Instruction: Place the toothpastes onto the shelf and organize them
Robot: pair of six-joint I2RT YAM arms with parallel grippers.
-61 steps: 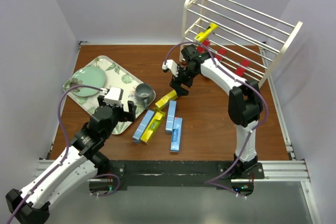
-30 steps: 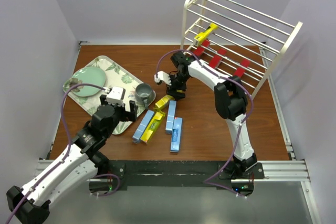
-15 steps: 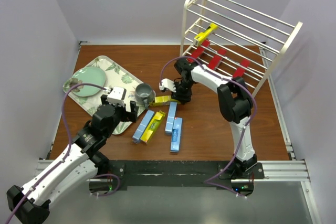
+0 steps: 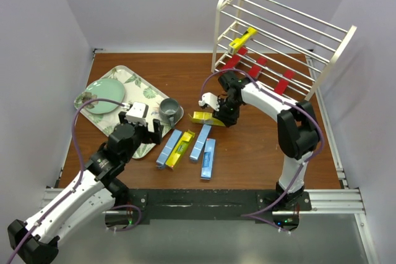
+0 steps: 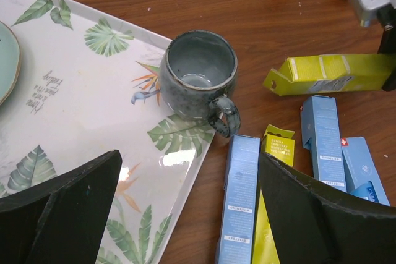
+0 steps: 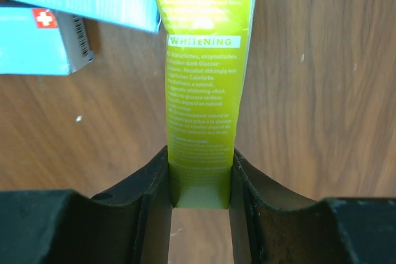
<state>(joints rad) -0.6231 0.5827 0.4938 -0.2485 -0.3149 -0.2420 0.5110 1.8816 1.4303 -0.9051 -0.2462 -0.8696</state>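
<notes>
My right gripper (image 4: 221, 117) is shut on one end of a yellow toothpaste (image 4: 204, 117) lying near the table's middle; in the right wrist view both fingers press the sides of this toothpaste (image 6: 204, 91). Three light blue toothpastes (image 4: 169, 147) (image 4: 199, 141) (image 4: 208, 158) and another yellow one (image 4: 180, 149) lie in front of it. The shelf (image 4: 278, 35) stands at the back right, with a yellow toothpaste (image 4: 242, 38) on a middle tier and red ones (image 4: 257, 69) lower down. My left gripper (image 4: 143, 133) hangs open over the tray's edge, holding nothing.
A leaf-patterned tray (image 4: 133, 85) at the left carries a green plate (image 4: 102, 97). A grey mug (image 4: 170, 109) sits at the tray's right corner, close to the held box. The mug (image 5: 198, 75) fills the middle of the left wrist view.
My right gripper came down from near the shelf, closed on the yellow toothpaste and shifted it to the right. A blue box beside it has tilted. The left arm stayed put.
</notes>
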